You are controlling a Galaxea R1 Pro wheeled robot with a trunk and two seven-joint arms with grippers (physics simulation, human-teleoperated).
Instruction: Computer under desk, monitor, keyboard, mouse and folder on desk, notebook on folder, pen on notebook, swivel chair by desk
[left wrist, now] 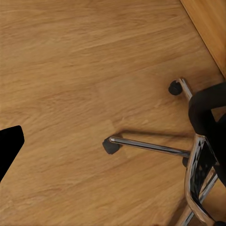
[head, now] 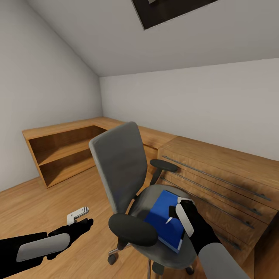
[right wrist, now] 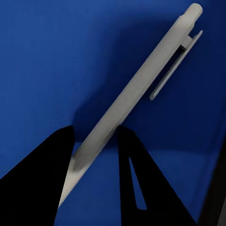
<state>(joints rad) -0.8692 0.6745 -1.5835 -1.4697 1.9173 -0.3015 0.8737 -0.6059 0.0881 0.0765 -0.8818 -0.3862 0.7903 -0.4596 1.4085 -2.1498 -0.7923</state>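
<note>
1. My right gripper [right wrist: 94, 141] has its two dark fingers [right wrist: 42, 179] narrowed around the lower barrel of the pen [right wrist: 141, 89]; whether they bear firmly on it I cannot tell.
2. The pen lies tilted over the folder [head: 164, 219], which rests flat on the seat of the swivel chair [head: 116, 162], toward the seat's right edge.
3. Handling judgement, pen: light, rigid, smooth-barrelled, so likely to slip or pivot in a loose grip. Hold mid-barrel, clear of the clip [right wrist: 175, 66].
4. Handling judgement, folder: flat, thin, probably flexible under its own weight. Take it at an edge overhanging the seat, or slide it toward the seat's front edge first.
5. My left gripper [head: 79, 217] hangs over the wood plank floor [left wrist: 70, 70] left of the chair, fingers spread, holding nothing.
6. The chair stands on a chrome caster base [left wrist: 150, 147]; expect it to roll if pushed.
7. Room: grey walls, sloped ceiling with a skylight [head: 166, 9], a low wooden shelf unit [head: 62, 151] and a wooden drawer chest [head: 224, 174] along the walls.
</note>
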